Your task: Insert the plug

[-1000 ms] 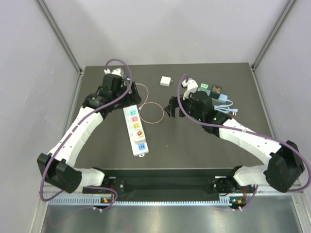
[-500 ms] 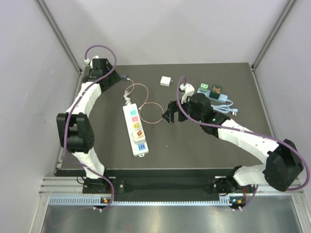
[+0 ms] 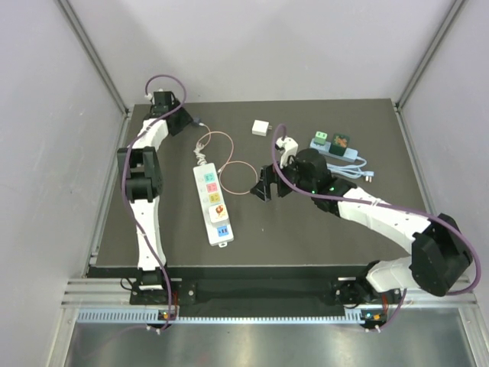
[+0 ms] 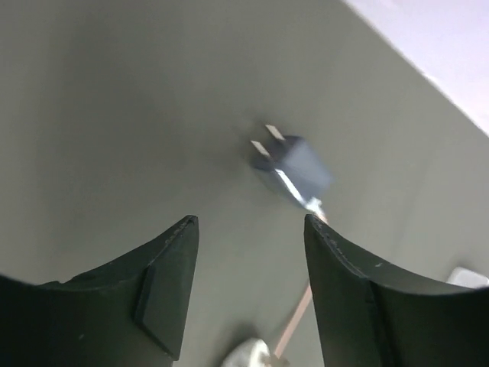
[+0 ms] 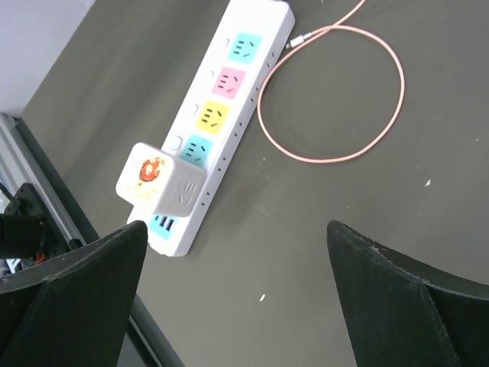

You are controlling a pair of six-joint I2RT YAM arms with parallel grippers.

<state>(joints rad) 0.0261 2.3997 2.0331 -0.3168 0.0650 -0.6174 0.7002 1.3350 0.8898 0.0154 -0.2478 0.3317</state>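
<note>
The plug (image 4: pixel 294 164) is a small grey block with two prongs, lying on the dark table a little beyond my left gripper (image 4: pixel 248 223). That gripper is open with nothing between its fingers. In the top view the plug (image 3: pixel 197 120) lies near the back left corner, just right of the left gripper (image 3: pixel 164 103). A pink cable (image 3: pixel 229 164) runs from it in loops. The white power strip (image 3: pixel 212 202) with coloured sockets carries a white cube adapter (image 5: pixel 160 183). My right gripper (image 5: pixel 235 228) hangs wide open and empty, to the right of the strip (image 5: pixel 221 115).
A white charger block (image 3: pixel 262 128) lies at the back middle. Green connectors and a pale blue cable (image 3: pixel 336 145) sit at the back right. The table edge and a metal rail (image 5: pixel 46 199) run close in front of the strip's blue end. Grey walls close in both sides.
My left arm has pulled back toward the back left corner and folded upright, and its jaws stand narrower. The right gripper has drifted slightly left toward the cable loop.
</note>
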